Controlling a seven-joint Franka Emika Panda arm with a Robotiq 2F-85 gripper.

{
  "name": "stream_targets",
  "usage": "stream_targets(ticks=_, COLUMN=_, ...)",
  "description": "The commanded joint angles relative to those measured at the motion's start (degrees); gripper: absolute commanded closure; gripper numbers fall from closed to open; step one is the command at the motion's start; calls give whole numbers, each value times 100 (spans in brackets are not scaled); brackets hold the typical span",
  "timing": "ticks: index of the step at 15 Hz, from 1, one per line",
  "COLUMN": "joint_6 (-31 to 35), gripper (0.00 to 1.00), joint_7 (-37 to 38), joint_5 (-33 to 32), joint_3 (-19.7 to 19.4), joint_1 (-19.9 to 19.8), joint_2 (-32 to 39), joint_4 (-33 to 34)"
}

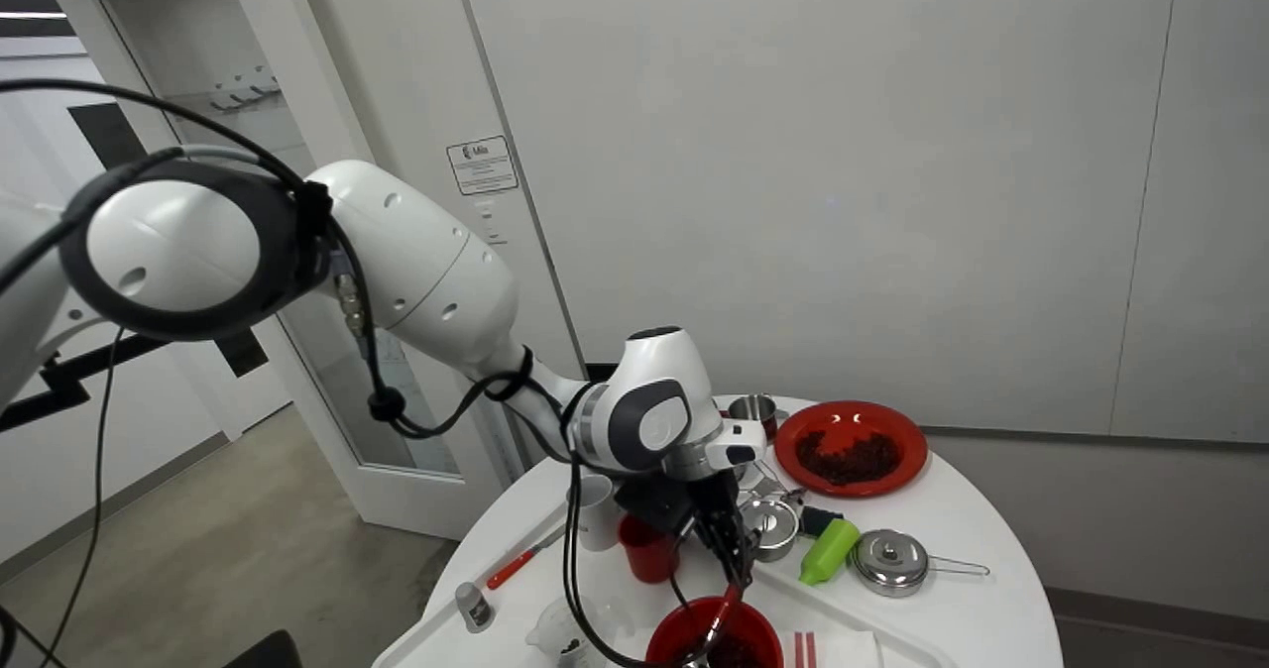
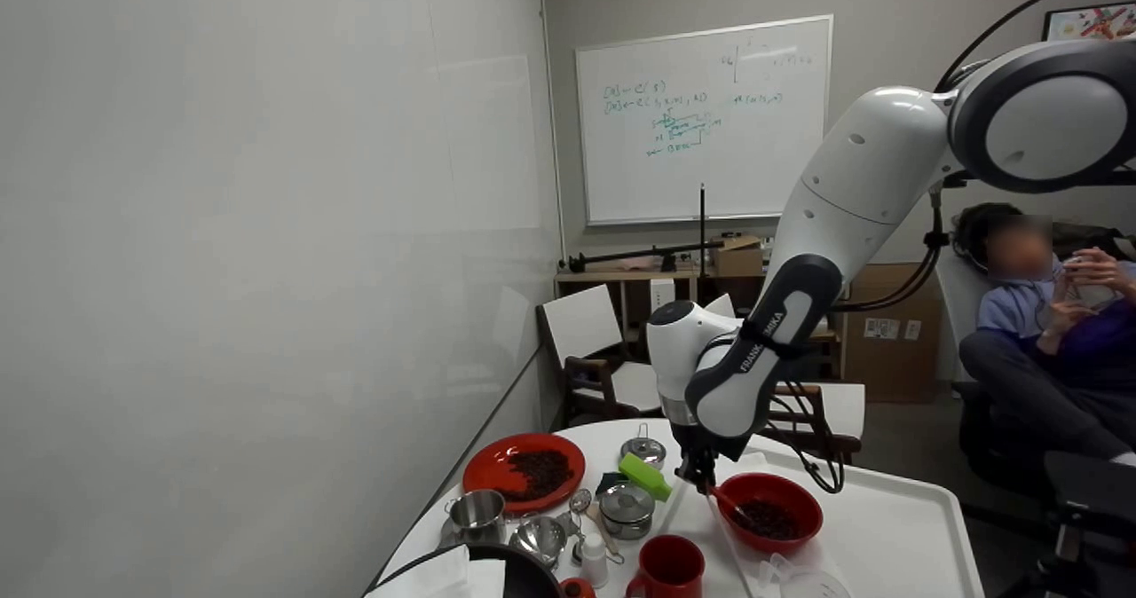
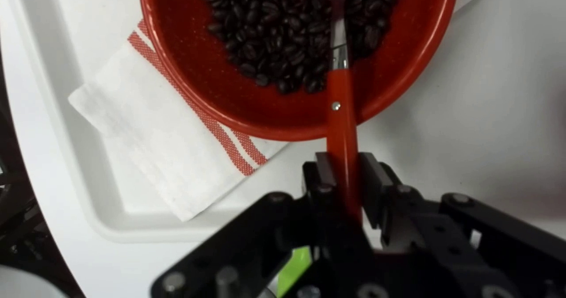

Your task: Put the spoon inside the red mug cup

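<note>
Within the claw [image 3: 346, 174] the spoon [image 3: 342, 99] is pinched by its red handle, squeezed from both sides. Ahead of the claw it slants down across the rim of the red bowl [image 3: 265, 119], its metal head over the dark beans [image 3: 274, 46] there, partly cut off by the top edge of the wrist view; whether the head sinks into them I cannot tell. The red mug cup [image 1: 646, 557] stands upright, apart from the claw and to its left in both exterior views. In the wrist view, left of the claw, a white towel [image 3: 150, 143] with red stripes runs under the bowl, and both rest on the white tray [image 3: 468, 130]. To the right of the claw in an exterior view lies the green bottle [image 1: 831, 551] on its side, with a lidded pan [image 1: 895, 561], long-handled, just beyond it. Farther off on that side of the claw, well apart from it, is the wide red plate [image 1: 848, 414], bearing a dark heap [image 1: 851, 458].
</note>
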Motion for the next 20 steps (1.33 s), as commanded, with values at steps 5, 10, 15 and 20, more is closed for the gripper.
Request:
stream_targets(ticks=5, joint_6=240, gripper=91, joint_7=67, joint_5=-28, joint_3=-135, joint_1=195, joint_2=-201, joint_4=-121)
stream_targets(ticks=10, joint_6=465, gripper=91, joint_7=-282, joint_5=340, joint_3=281, joint_1=-175, joint_2=-517, joint_4=-341)
stream_targets(ticks=15, joint_6=472, gripper=91, joint_7=-407, joint_5=508, joint_3=385, joint_1=-436, joint_2=-779, joint_4=-495)
stream_targets(ticks=20, joint_6=646, gripper=91, joint_7=-419, joint_5=717, joint_3=444, joint_1=-705, joint_2=-1091, joint_4=-809)
